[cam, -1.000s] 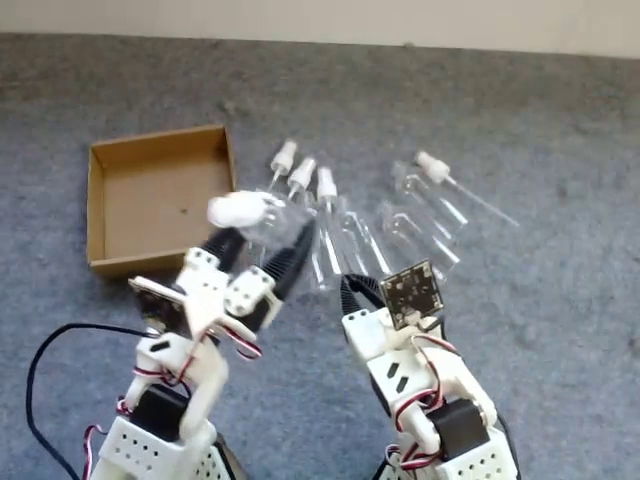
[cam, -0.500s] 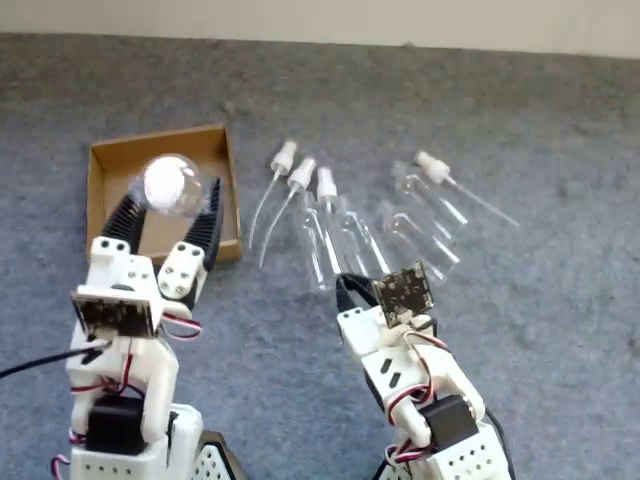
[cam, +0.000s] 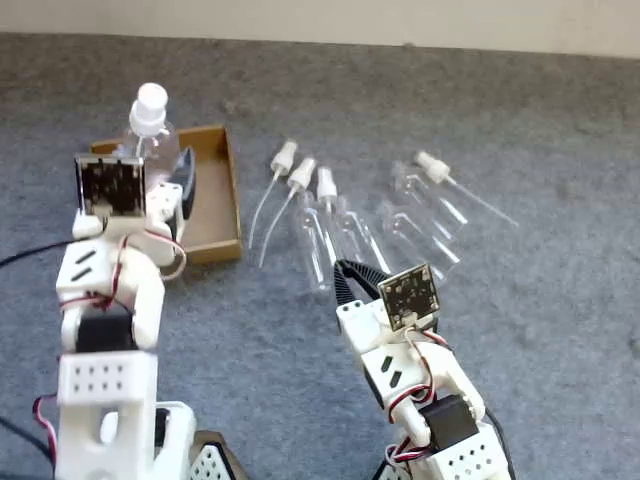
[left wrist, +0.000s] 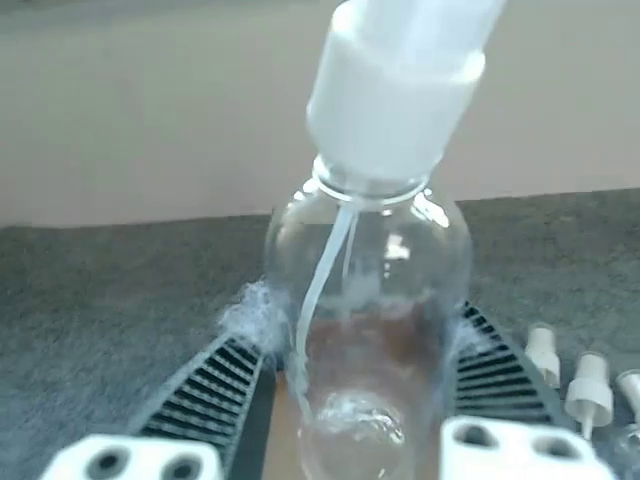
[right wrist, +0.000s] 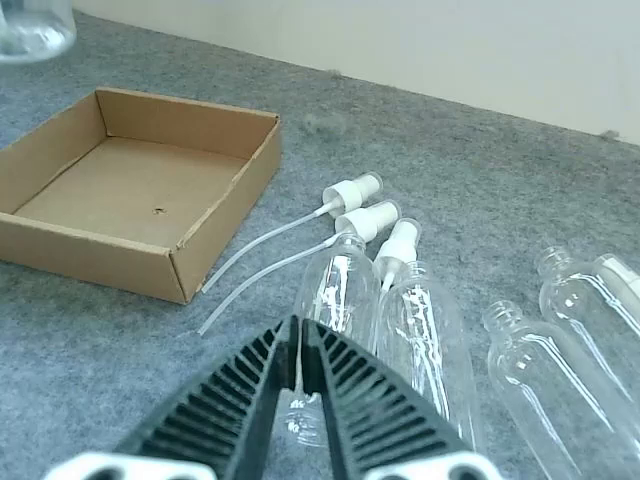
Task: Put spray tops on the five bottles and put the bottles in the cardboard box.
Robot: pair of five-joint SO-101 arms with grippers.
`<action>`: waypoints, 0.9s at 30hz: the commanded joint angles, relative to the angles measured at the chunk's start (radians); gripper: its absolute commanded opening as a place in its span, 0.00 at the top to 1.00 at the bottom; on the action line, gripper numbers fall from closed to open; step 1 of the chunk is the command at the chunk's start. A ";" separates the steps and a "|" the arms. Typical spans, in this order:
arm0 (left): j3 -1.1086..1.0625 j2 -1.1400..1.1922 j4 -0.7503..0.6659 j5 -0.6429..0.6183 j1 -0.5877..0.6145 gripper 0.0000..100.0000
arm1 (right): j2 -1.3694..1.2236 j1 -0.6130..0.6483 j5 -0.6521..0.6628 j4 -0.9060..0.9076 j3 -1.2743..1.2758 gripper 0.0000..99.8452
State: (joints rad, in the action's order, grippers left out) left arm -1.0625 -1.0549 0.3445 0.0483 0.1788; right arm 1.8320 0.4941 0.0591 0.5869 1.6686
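The left jaws grip the body of a clear bottle (left wrist: 370, 260) with a white spray top (left wrist: 395, 80) fitted, holding it upright above the far side of the cardboard box (right wrist: 110, 260). The right jaws are pressed together and empty. They are beside the box, near the other bottles (right wrist: 420, 340) and loose spray tops (right wrist: 355, 190) lying on the grey worktop (cam: 520, 90).
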 commanded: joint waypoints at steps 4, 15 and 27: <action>0.077 0.280 -0.258 0.009 0.079 0.88 | 0.008 -0.013 -0.008 -0.030 0.114 0.99; 0.278 0.710 -0.411 0.008 0.160 0.88 | 0.008 -0.013 -0.008 -0.028 0.114 0.99; 0.398 1.115 -0.746 0.006 0.205 0.88 | 0.008 -0.013 -0.008 -0.028 0.114 0.99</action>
State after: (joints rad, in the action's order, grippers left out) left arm -0.7664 -0.0222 -0.3046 0.0483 0.3475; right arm 1.8320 0.4941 0.0591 0.5869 1.6686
